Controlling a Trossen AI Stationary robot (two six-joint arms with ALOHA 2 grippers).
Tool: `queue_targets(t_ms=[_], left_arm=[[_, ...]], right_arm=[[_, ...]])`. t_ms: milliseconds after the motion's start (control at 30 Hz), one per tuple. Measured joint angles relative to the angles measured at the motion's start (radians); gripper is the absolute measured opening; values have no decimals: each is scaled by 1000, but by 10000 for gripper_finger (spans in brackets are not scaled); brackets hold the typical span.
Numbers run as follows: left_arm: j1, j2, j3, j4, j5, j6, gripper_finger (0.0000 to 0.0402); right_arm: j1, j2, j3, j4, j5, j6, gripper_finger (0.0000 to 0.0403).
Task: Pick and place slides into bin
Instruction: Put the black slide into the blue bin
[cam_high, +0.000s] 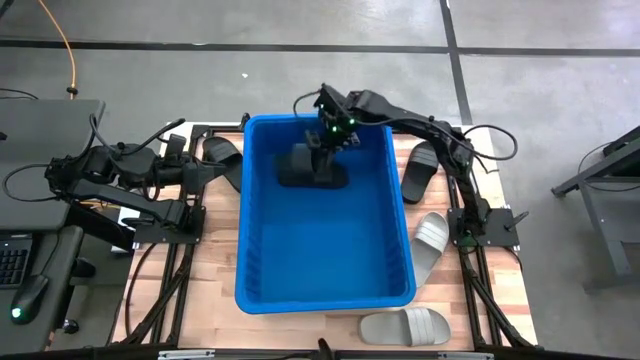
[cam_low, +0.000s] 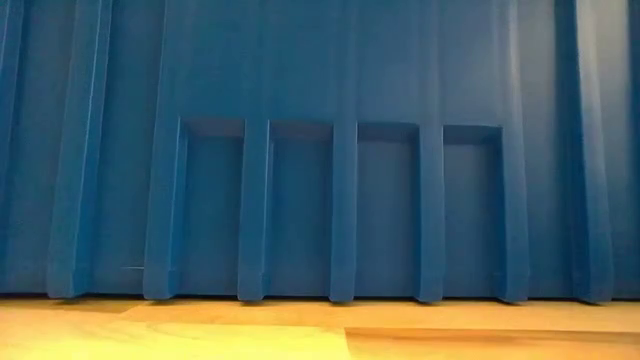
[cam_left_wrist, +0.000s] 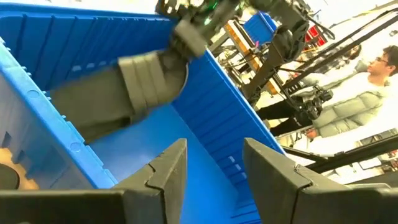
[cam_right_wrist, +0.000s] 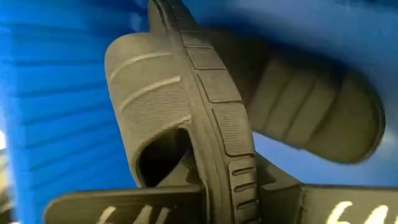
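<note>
The bin (cam_high: 262, 255) is a deep blue tub in the table's middle; its ribbed wall (cam_low: 320, 150) fills the low view. My right gripper (cam_high: 325, 148) reaches over the bin's far end, shut on a black slide (cam_high: 305, 163), which also shows in the left wrist view (cam_left_wrist: 118, 93). A second black slide (cam_right_wrist: 317, 106) lies behind it in the bin. My left gripper (cam_left_wrist: 214, 162) waits open at the bin's left wall, with nothing between its fingers. My right gripper (cam_right_wrist: 239, 194) pinches the black slide's sole (cam_right_wrist: 239, 168) between its two fingers, beside the ribbed strap (cam_right_wrist: 155, 93). The fingers slant down from above. The slide stands on its edge and hangs tilted below them; whether its lower end touches the bin floor, I cannot tell.
On the wooden table, a black slide (cam_high: 420, 170) and a light grey slide (cam_high: 432, 240) lie right of the bin. Another grey one (cam_high: 405, 327) lies at the near edge. A black slide (cam_high: 222, 153) sits left of the bin by my left arm. A person (cam_left_wrist: 364, 106) stands beyond the table.
</note>
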Motion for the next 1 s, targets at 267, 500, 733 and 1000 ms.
queue_targets(t_ms=[267, 500, 733, 1000], left_arm=[[0, 0, 0, 0, -1, 9, 147], [0, 0, 0, 0, -2, 9, 147], [0, 0, 0, 0, -3, 6, 147], [0, 3, 0, 0, 7, 8, 147]], right_arm=[[-28, -1, -27, -18, -7, 15, 15], [-29, 3, -157, 70, -75, 35, 15], [-45, 5, -249, 85, -76, 53, 48], [-41, 7, -258, 55, 38, 54, 200]])
